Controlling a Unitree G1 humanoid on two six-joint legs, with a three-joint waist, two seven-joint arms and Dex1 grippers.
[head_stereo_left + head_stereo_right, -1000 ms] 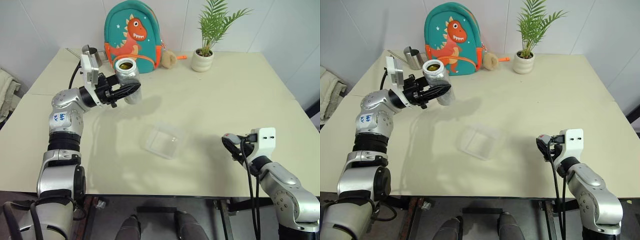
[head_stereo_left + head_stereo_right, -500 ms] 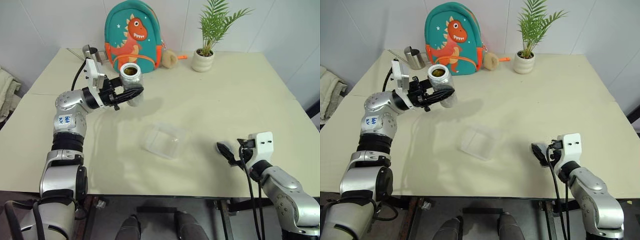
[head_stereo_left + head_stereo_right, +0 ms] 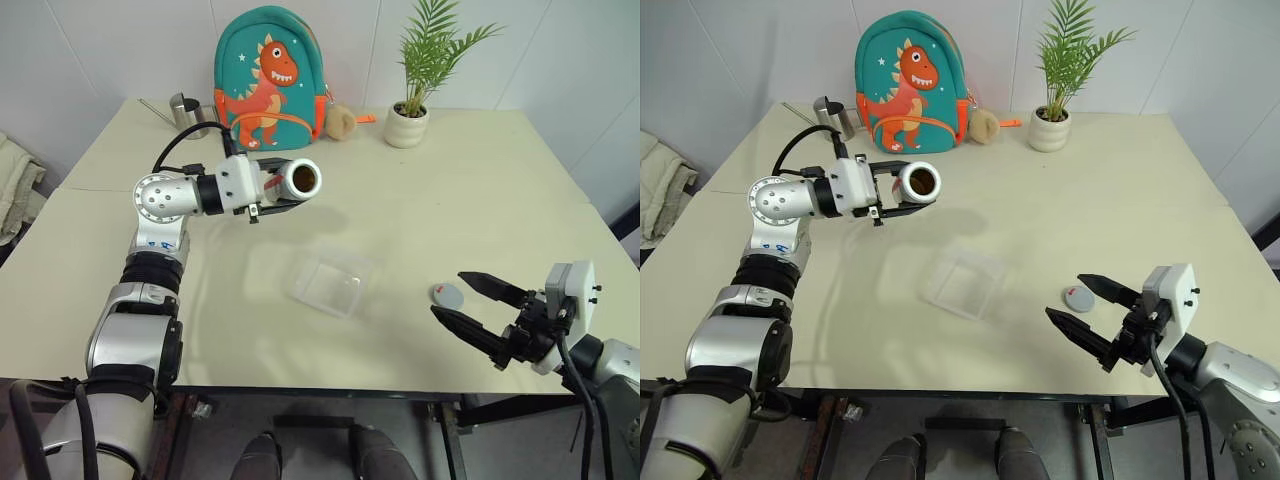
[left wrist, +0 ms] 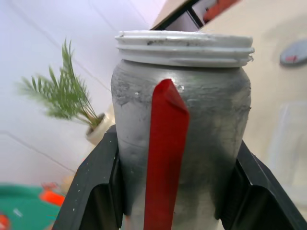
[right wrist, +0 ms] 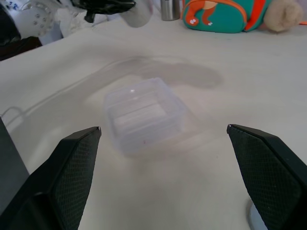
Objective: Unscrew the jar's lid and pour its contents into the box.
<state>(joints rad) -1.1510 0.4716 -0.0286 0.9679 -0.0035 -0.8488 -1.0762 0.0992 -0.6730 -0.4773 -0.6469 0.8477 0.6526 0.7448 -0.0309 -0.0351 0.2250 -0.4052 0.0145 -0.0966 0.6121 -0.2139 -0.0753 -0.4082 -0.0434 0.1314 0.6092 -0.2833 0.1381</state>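
Observation:
My left gripper (image 3: 278, 184) is shut on the jar (image 3: 303, 178) and holds it on its side in the air, behind and to the left of the box. The jar's open mouth faces right and looks dark brown inside; I cannot make out single pieces of the contents. In the left wrist view, the black fingers (image 4: 96, 191) clamp the jar (image 4: 192, 124) on either side of its red stripe. The clear box (image 3: 345, 259) sits at the table's middle. The silver lid (image 3: 1078, 298) lies flat on the table to its right. My right gripper (image 3: 1064, 295) stands open just in front of the lid.
At the back of the table stand a teal dinosaur backpack (image 3: 265, 75), a steel can (image 3: 185, 108), a tan plush (image 3: 340, 118) and a potted plant (image 3: 407, 120). The table's front edge (image 3: 300, 385) runs just below the box and the right gripper.
The left gripper has rolled the jar from upright onto its side and carried it a little to the right. The right gripper has opened and drawn back, leaving the lid on the table.

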